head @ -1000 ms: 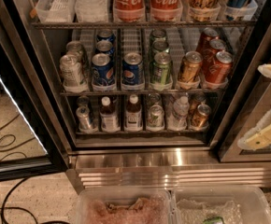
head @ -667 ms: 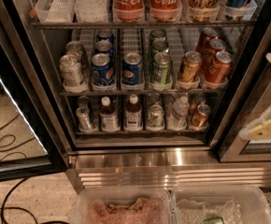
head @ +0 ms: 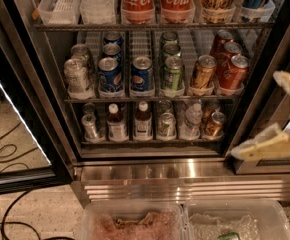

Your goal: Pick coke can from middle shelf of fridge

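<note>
The coke can (head: 233,72) stood first in its lane on the middle shelf (head: 150,99), so easy to grab. The gripper (head: 257,115) hung right of & below the can, outside the fridge (head: 160,176), fingers apart, prob. to fit round it.

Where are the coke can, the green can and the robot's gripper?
coke can (head: 233,73): camera view, red side
green can (head: 173,75): camera view, front label
gripper (head: 255,116): camera view, right edge, midway between open fingertips
</note>
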Action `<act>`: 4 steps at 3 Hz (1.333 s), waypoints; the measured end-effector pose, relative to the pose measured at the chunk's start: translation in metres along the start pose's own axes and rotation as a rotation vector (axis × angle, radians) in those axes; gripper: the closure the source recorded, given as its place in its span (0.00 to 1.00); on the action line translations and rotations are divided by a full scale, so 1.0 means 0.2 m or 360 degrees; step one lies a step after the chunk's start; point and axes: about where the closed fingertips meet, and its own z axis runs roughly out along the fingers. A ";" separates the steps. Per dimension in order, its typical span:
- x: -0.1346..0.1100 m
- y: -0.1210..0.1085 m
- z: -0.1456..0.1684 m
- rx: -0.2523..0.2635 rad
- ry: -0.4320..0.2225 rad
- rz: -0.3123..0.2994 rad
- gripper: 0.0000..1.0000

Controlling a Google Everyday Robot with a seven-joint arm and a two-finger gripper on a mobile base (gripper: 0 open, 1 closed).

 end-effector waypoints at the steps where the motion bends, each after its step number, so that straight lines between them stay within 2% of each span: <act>1: 0.21 0.22 0.18 0.0068 -0.0083 0.0165 0.00; 2: 0.20 0.20 0.19 0.0182 -0.0127 0.0186 0.00; 3: 0.20 0.21 0.19 0.0175 -0.0143 0.0190 0.00; 4: 0.34 0.22 0.26 0.0257 -0.0223 0.0335 0.00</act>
